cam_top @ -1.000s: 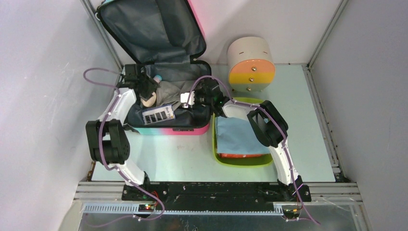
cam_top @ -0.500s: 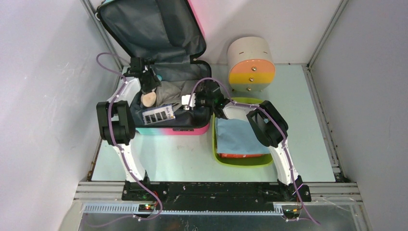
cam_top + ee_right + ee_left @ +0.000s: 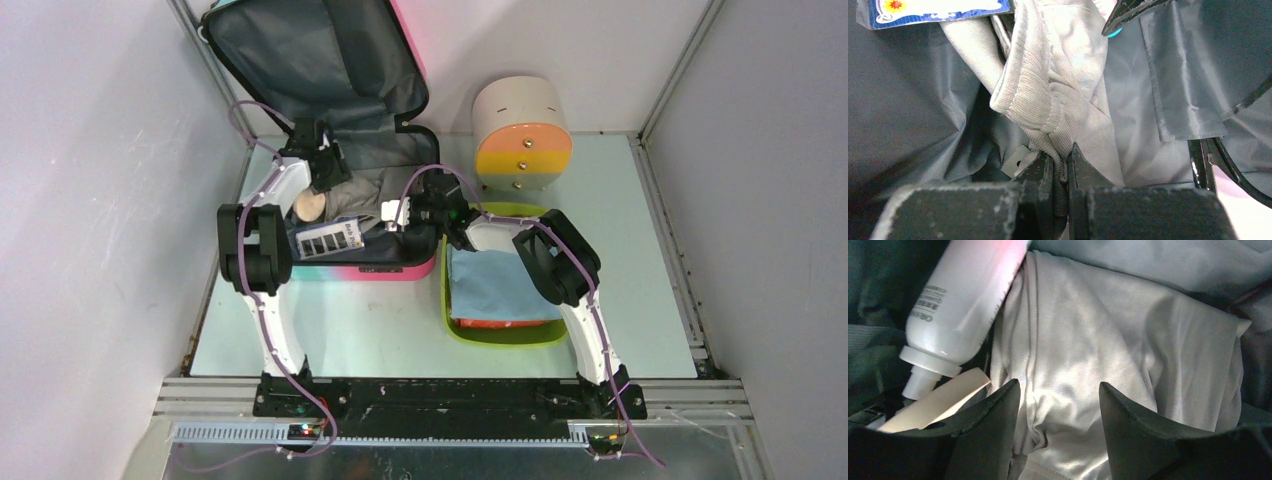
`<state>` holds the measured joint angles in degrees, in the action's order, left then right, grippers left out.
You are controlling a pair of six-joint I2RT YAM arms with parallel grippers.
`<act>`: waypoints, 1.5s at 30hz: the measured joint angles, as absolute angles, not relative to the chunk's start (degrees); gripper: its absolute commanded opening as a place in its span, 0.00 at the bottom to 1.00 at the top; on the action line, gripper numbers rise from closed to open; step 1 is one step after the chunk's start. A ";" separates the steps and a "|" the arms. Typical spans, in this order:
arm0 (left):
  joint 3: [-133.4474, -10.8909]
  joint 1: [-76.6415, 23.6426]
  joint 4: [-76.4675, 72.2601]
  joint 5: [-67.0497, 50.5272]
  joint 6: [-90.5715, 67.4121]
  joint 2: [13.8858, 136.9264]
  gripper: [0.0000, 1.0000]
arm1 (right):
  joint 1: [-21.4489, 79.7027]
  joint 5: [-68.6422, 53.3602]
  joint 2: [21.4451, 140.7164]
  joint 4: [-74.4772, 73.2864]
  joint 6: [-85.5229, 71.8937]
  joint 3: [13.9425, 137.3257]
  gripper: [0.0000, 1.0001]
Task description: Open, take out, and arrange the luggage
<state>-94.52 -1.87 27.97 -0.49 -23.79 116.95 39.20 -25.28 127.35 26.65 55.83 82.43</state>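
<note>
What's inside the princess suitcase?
A crumpled grey cloth, a white bottle and a card with black squares lie inside the suitcase. Whatever is under the cloth is covered, so I cannot tell.

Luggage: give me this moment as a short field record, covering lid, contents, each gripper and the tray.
luggage: open, lid propped up at the back
contents seen: grey garment, white bottle, printed card
left gripper: open, over the grey garment beside the white bottle
right gripper: shut on a fold of the grey garment
tray: right of the luggage, holds blue cloth
</note>
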 measured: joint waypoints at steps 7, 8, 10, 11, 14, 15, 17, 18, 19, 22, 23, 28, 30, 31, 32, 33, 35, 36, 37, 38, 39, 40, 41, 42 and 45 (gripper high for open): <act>-96.27 -2.48 28.56 1.76 -23.55 118.93 0.67 | 39.13 -25.23 127.07 27.18 55.35 82.21 0.00; -97.36 -2.28 28.69 2.28 -23.49 120.14 0.68 | 39.13 -25.23 127.02 27.20 55.24 82.24 0.00; -98.00 -2.00 28.99 3.03 -23.49 121.36 0.70 | 39.11 -25.15 126.96 27.29 54.85 82.21 0.00; -98.04 -1.87 29.26 3.42 -23.46 121.78 0.71 | 39.11 -25.10 126.96 27.44 54.72 82.21 0.00; -98.13 -1.67 29.87 4.27 -23.46 122.48 0.71 | 39.11 -25.06 126.96 27.83 54.43 82.21 0.00; -98.45 -1.65 30.11 4.36 -23.46 122.72 0.71 | 39.11 -25.06 126.96 27.99 54.41 82.21 0.00; -99.39 -1.65 30.33 4.36 -23.49 123.39 0.70 | 39.11 -25.06 126.96 28.14 54.41 82.21 0.00; -99.77 -1.65 30.35 4.34 -23.49 123.68 0.69 | 39.13 -25.04 126.96 28.21 54.41 82.21 0.00; -99.98 -1.65 30.28 4.32 -23.49 123.94 0.69 | 39.13 -25.04 126.96 28.25 54.41 82.21 0.00; -100.01 -1.65 30.09 4.10 -23.49 124.33 0.65 | 39.18 -25.04 126.96 28.38 54.43 82.21 0.00; -100.01 -1.63 30.00 3.99 -23.46 124.38 0.63 | 39.22 -25.04 126.96 28.40 54.41 82.21 0.00; -101.12 -1.56 30.17 3.05 -23.55 125.21 0.56 | 39.29 -24.67 126.96 28.49 54.41 82.21 0.00; -101.23 -1.41 30.09 2.39 -24.08 125.49 0.46 | 39.31 -24.60 126.96 28.56 54.41 82.21 0.00; -101.23 -1.30 29.93 1.83 -24.23 125.58 0.37 | 39.31 -24.56 126.96 28.60 54.41 82.21 0.00; -101.23 -1.23 29.76 1.50 -24.49 125.58 0.31 | 39.33 -24.49 126.96 28.64 54.41 82.21 0.00; -101.23 -1.19 29.56 1.15 -24.58 125.58 0.22 | 39.40 -24.38 126.96 28.67 54.43 82.21 0.00; -101.23 -1.19 29.15 0.71 -24.91 125.58 0.09 | 39.44 -24.14 126.96 28.86 54.48 82.21 0.00; -101.23 -1.19 29.02 0.62 -25.10 125.56 0.03 | 39.51 -24.03 126.96 28.88 54.52 82.21 0.00; -101.23 -1.19 28.86 0.45 -24.97 125.40 0.01 | 39.53 -23.77 126.96 28.93 54.59 82.21 0.00; -101.23 -1.19 28.86 0.23 -24.88 125.23 0.00 | 39.57 -23.55 126.96 28.93 54.63 82.21 0.00; -101.23 -1.19 28.91 0.01 -24.91 125.01 0.00 | 39.59 -23.44 126.96 28.93 54.65 82.21 0.00; -101.23 -1.17 28.93 -0.23 -24.80 124.75 0.00 | 39.64 -23.18 126.96 28.93 54.68 82.21 0.00; -101.25 -1.17 28.93 -0.32 -24.82 124.42 0.00 | 39.68 -23.09 126.93 28.93 54.70 82.21 0.00; -101.25 -1.15 28.97 -0.45 -24.82 124.01 0.00 | 39.70 -23.00 126.87 28.88 54.74 82.21 0.00; -102.00 -1.15 29.87 -0.69 -24.80 122.58 0.00 | 39.92 -22.72 126.50 28.77 55.09 82.21 0.00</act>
